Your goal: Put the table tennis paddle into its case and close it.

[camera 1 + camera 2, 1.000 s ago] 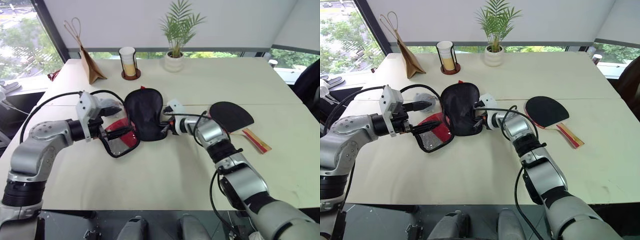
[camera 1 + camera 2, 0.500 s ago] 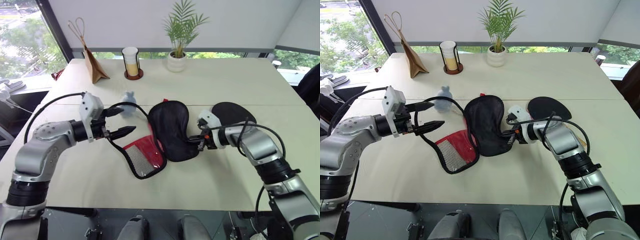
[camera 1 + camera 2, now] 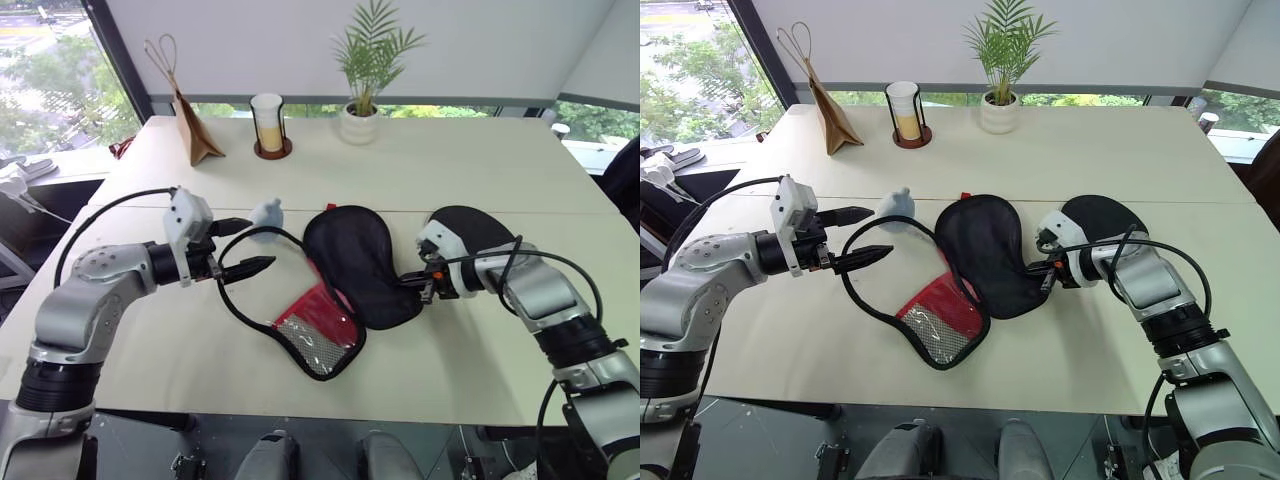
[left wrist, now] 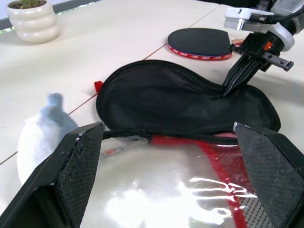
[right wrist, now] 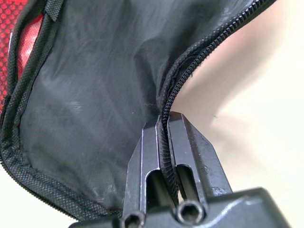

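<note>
You are in the opening step: the case point(image 3: 345, 275) lies unzipped and splayed on the table point(image 3: 450, 170), black flap spread toward one o'clock, red mesh half trailing toward seven o'clock. Nothing is inside it yet.

Your right claw point(image 5: 164, 142) is clamped fully shut on the zipper edge of the black flap, the toothed edging pinched between both fingers. In the head views it sits at the flap's three o'clock edge.

Your left claw point(image 3: 868, 236) stands wide open, fingers level and pointing toward the case from its nine o'clock side. The looped black edging of the case's open mouth hangs about the lower finger; whether it truly rests on that finger I cannot tell. It grips nothing.

The table tennis paddle point(image 3: 470, 228) lies flat on the table just behind your right claw, at about two o'clock from the case, dark blade toward the case; its handle is hidden behind the right arm.

The grey-blue plush toy point(image 3: 896, 206) sits near the left claw at the case's ten o'clock; keep clear of it.

Next, judge whether the mouth is wide enough. If so, you will need to let go of the flap with the right claw, swing back to the paddle and take it by the handle, while the left steadies the opening.
</note>
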You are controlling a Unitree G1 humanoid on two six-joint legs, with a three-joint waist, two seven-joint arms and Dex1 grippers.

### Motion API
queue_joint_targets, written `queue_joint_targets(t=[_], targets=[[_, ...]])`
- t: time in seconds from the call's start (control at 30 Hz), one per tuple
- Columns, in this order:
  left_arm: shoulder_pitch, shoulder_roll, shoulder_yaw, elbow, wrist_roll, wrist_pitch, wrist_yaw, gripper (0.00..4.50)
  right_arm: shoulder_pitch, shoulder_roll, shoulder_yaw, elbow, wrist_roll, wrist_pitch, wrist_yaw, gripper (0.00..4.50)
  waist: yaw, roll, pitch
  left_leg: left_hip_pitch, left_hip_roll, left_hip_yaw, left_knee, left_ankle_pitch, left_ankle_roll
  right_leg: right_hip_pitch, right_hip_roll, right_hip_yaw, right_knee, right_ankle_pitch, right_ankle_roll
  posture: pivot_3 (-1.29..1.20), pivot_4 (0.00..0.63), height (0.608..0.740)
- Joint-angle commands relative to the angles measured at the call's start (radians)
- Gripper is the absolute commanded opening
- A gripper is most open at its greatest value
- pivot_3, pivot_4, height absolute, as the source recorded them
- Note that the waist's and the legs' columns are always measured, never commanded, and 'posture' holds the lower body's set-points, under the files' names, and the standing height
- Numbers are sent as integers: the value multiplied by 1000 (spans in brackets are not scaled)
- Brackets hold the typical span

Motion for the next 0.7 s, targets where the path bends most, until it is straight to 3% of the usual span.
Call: queue_joint_targets(t=[0.03,0.53,0.63,0.7], targets=[[-7,1,9,-21,1,-19,-3,4500,19,-22,-44,-19,12,20,-4,25,8,0,0,0,0,0,0,0,0,1,0,0,-2,0,0,0,150,740],[-12,-4,-5,-11,8,-31,-14,4500,206,0,-189,-219,112,240,-156,25,18,0,0,0,0,0,0,0,0,3,0,0,-5,0,0,0,150,740],[-19,-7,-13,-5,11,-33,-20,4500,221,4,-204,-230,123,234,-179,876,19,0,0,0,0,0,0,0,0,3,0,0,-5,0,0,0,150,740],[-24,-8,-16,-1,12,-34,-24,4500,223,6,-213,-239,131,239,-193,1833,18,-1,0,0,0,0,0,0,0,4,0,0,-5,0,0,0,150,740]])
